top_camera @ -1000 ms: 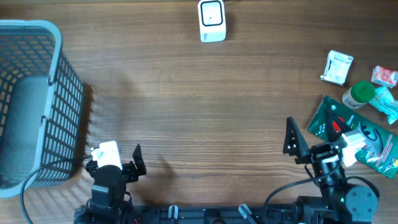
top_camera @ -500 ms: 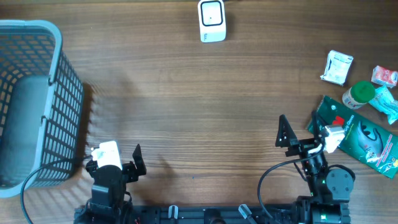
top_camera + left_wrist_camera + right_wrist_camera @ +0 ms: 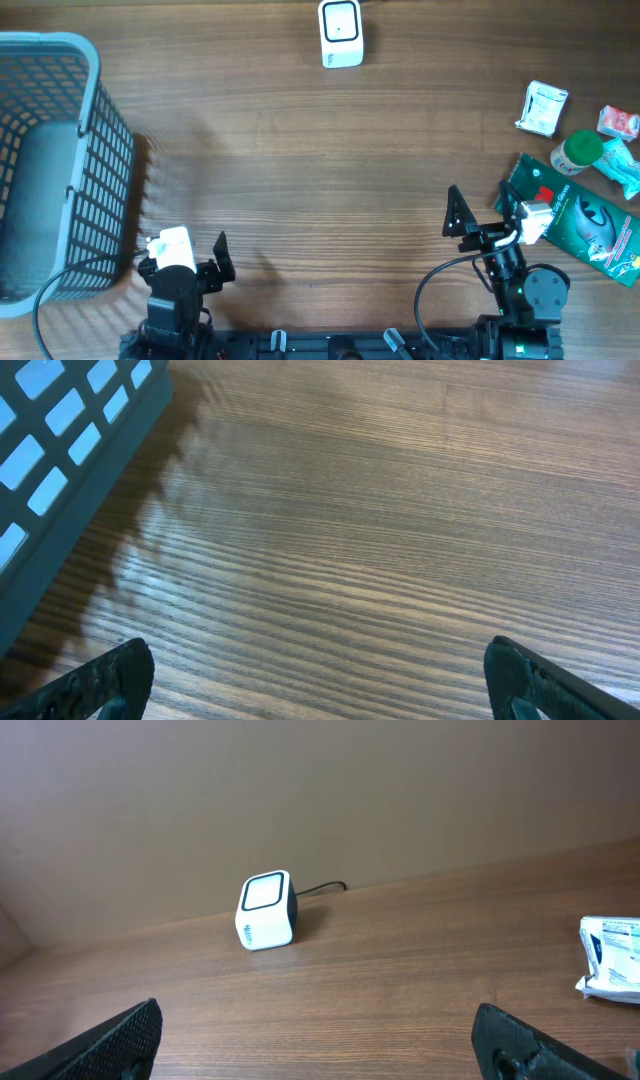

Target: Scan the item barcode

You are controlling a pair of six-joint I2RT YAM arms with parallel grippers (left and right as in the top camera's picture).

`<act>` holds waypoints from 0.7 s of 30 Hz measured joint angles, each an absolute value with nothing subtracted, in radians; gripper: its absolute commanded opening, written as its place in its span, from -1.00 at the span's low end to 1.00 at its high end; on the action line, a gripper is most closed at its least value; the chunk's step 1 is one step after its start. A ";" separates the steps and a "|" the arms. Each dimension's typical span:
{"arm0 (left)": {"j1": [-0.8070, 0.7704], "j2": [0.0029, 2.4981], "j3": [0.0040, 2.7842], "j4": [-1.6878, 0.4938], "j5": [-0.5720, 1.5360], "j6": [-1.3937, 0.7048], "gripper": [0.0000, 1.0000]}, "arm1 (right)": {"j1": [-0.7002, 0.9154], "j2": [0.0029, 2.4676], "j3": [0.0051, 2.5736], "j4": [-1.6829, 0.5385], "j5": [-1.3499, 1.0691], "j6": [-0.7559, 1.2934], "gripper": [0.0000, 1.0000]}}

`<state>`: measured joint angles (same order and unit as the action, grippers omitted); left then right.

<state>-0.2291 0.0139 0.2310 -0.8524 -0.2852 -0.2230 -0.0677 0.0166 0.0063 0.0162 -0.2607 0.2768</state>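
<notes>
The white barcode scanner stands at the far middle of the table, also straight ahead in the right wrist view. Items lie at the right: a white packet, a green-capped bottle, a large green pouch, a small red-and-white packet and a teal wrapper. My right gripper is open and empty beside the pouch's left edge. My left gripper is open and empty over bare wood near the front left.
A grey mesh basket stands at the left edge, its wall showing at the left wrist view's upper left. The white packet lies at the right of the right wrist view. A wall rises behind the scanner.
Over the last second the right gripper came down and shifted a little left, then held still. The left arm has not moved.
</notes>
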 measured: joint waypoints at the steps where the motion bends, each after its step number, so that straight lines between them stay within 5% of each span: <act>1: -0.229 0.014 0.231 -0.852 -0.285 -0.223 1.00 | -0.068 0.017 0.006 0.016 -0.260 0.276 0.99; 10: -0.229 0.014 0.231 -0.852 -0.285 -0.223 1.00 | -0.068 0.017 0.006 0.014 -0.212 0.057 0.99; 21: -0.229 0.014 0.231 -0.852 -0.285 -0.223 1.00 | -0.068 0.017 0.006 0.014 -0.208 0.043 0.99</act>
<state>-0.2291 0.0139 0.2310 -0.8524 -0.2852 -0.2230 -0.0677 0.0166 0.0063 0.0143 -0.2081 0.0425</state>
